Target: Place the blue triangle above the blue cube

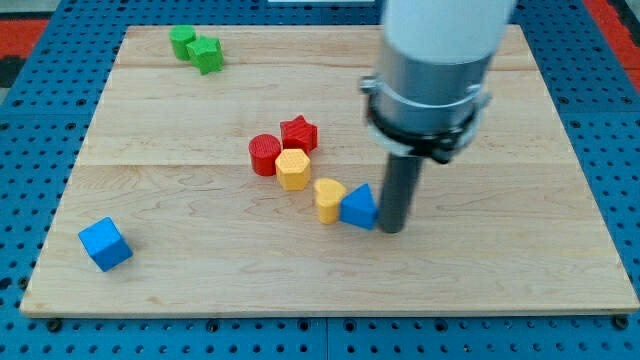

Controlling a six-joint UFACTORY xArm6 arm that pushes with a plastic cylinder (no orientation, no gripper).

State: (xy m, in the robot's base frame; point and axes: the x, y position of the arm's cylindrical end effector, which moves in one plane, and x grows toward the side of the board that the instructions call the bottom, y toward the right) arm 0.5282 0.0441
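My tip (pixel 392 229) rests on the tabletop (pixel 520 260), touching the right side of the blue triangle (pixel 358 207), low and a little right of the view's centre. This arm carries no jaws at all, only a plain rod, so it has hold of nothing and can only push. The triangle's left side is against a yellow block (pixel 329 198), which looks roughly heart-shaped. Up and to the left of that sit a yellow hexagon (pixel 292 169), a red cylinder (pixel 265 154) and a red star (pixel 299 133), bunched closely. Two green blocks (pixel 197 47) lie near the view's top left. The blue cube (pixel 105 244) sits well apart, near the view's bottom left corner.

I judge the step in hand to be the start of the push leftward. The trouble is the yellow block right in the path: a straight shove would drag it along. The next move likely calls for steering the triangle below that cluster, then bringing it in to rest just above the cube
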